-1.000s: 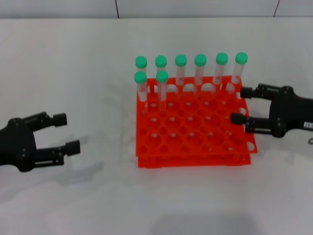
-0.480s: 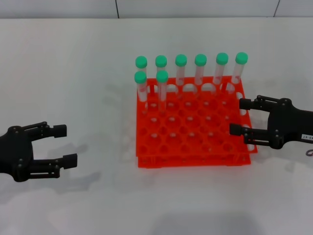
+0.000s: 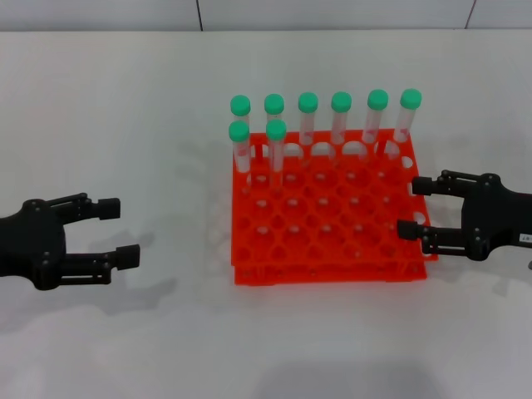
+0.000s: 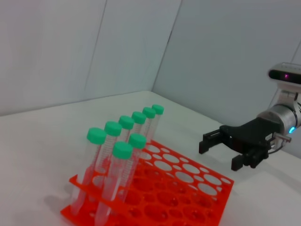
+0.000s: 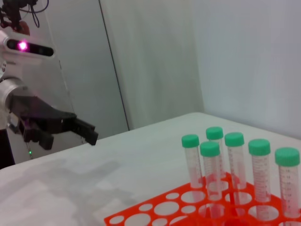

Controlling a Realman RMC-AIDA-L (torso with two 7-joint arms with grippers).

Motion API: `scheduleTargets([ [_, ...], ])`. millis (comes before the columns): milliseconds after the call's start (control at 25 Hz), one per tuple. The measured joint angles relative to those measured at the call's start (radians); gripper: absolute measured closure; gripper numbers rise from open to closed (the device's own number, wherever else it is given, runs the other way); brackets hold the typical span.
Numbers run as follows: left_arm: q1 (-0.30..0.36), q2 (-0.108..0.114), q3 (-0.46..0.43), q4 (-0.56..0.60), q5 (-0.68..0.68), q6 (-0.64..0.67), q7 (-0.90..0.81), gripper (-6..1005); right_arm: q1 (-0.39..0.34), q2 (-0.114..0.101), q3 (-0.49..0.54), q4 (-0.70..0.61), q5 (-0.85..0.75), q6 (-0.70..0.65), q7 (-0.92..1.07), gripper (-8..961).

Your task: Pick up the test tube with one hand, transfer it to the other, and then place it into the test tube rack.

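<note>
The orange-red test tube rack [image 3: 332,268] stands in the middle of the white table. Several green-capped test tubes [image 3: 307,116] stand upright in it: a full back row and two in the second row at its left end [image 3: 275,145]. None lies loose or is held. My left gripper [image 3: 119,233] is open and empty, well to the left of the rack. My right gripper [image 3: 413,207] is open and empty at the rack's right edge. It also shows in the left wrist view [image 4: 220,153], beyond the rack [image 4: 214,188]. The right wrist view shows the left gripper [image 5: 87,133] far off.
The white table [image 3: 125,108] runs to a grey wall at the back. Only the rack, its tubes and the two grippers are on or over it. The tubes [image 5: 209,165] stand tall at the rack's far side.
My right gripper has drawn back along the rack's right edge toward the front. My left gripper dipped nearer, then came back a little toward the rack. The tubes have not moved.
</note>
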Motion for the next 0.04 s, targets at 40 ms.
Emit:
scheduleTargets([
  [40, -0.004, -0.002, 0.001, 0.000, 0.001, 0.000, 0.000, 104, 0.001, -0.001, 0.000, 0.000, -0.003, -0.001, 0.001, 202],
])
